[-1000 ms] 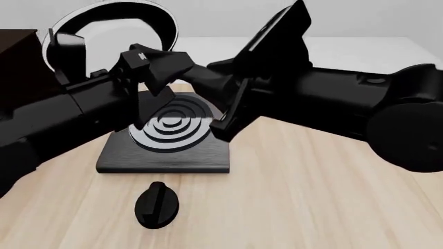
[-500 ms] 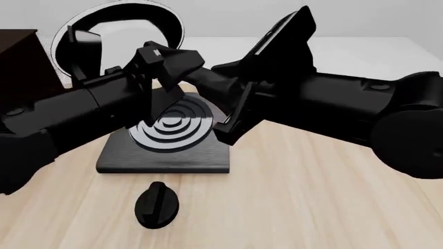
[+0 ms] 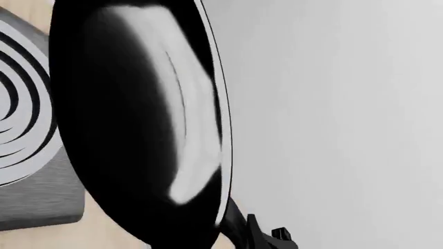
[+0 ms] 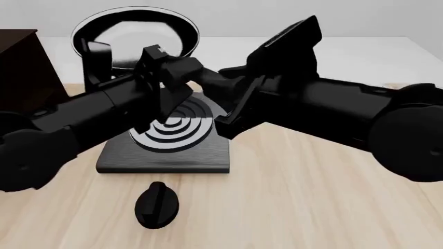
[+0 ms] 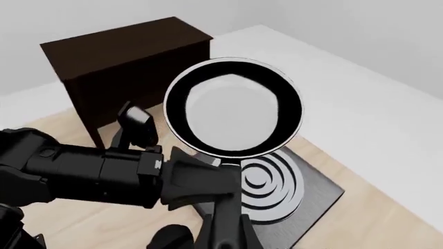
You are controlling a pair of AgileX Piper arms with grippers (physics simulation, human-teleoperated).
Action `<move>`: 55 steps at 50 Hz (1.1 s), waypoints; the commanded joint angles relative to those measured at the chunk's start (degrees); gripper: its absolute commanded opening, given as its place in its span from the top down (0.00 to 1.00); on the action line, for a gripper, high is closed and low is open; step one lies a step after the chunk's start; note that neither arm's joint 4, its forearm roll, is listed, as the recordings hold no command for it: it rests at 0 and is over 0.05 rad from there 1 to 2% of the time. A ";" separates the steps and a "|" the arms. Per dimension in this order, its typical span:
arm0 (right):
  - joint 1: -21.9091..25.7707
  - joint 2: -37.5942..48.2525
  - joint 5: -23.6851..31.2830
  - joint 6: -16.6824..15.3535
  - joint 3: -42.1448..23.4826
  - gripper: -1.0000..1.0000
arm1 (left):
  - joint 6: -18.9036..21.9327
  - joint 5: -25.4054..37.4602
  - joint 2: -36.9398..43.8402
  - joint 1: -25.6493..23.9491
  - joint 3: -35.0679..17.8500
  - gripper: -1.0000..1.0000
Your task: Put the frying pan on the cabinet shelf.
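While raised above the stove plate (image 4: 169, 136) near the counter's (image 4: 298, 197) far-left part, tipped steeply, frying pan (image 4: 136, 37) held by its handle in left gripper (image 4: 163, 70), jaws clamped. Right gripper's (image 5: 225, 233) jaws impossible to read. Dark cabinet (image 4: 21, 72) at far-left corner.

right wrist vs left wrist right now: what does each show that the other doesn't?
Only the right wrist view shows the dark cabinet, the left gripper closed on the pan's handle, and the frying pan whole, lifted clear above the stove plate.

Only the left wrist view gives a close, edge-on look along the pan's thin pale rim.

Both show the pan's glossy inside and the stove plate's concentric rings, with the pan off the plate.
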 commanded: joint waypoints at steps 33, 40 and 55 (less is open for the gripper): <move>3.27 -2.70 0.65 -0.41 0.18 0.00 | -0.16 -0.94 1.65 4.63 -0.86 1.00; 1.79 -4.18 1.25 0.48 0.11 0.00 | -0.16 -1.10 1.45 5.41 -0.93 1.00; 0.01 -9.67 3.03 1.06 -0.29 0.00 | 0.32 -2.60 1.38 6.74 -0.08 1.00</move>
